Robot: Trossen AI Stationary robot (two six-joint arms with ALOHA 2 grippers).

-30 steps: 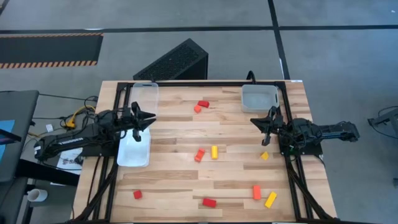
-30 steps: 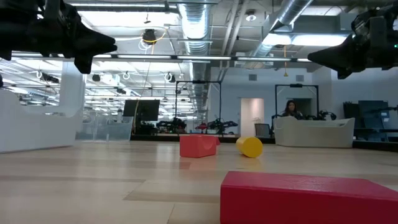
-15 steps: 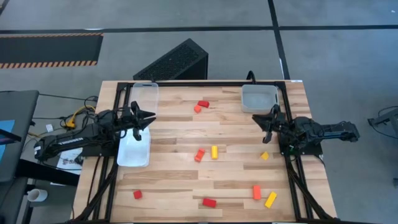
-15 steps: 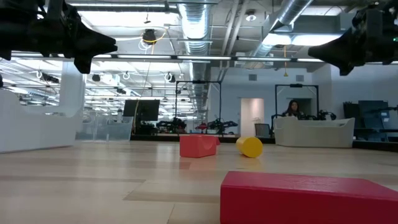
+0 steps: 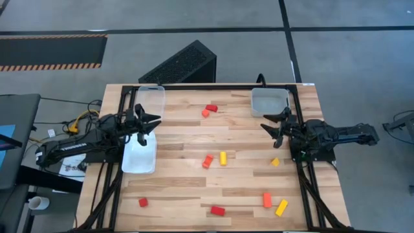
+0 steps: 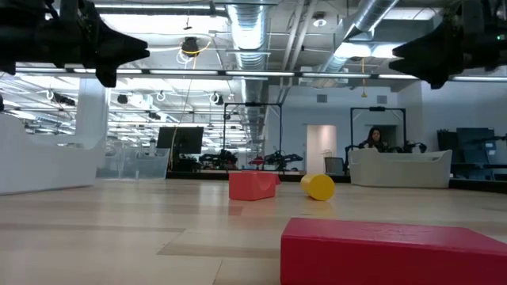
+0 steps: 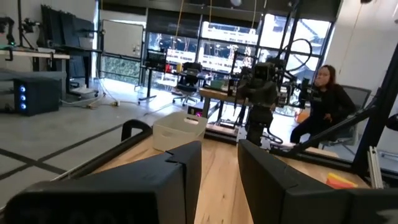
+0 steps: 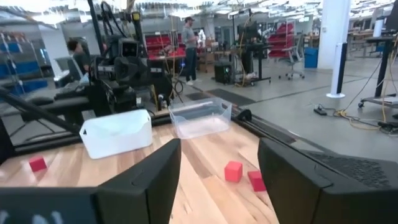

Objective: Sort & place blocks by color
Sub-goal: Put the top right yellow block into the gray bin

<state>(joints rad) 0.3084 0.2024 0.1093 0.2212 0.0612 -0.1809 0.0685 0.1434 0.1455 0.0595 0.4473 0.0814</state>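
While overhead shows nine blocks, low shows three | right tool open | left tool slightly parted, empty

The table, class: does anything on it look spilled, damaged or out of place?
Nothing looks damaged. The red, orange and yellow blocks lie scattered loose over the table, none yet in the trays: simply unsorted. Both arms hang above the board holding nothing, the right gripper with its jaws apart.
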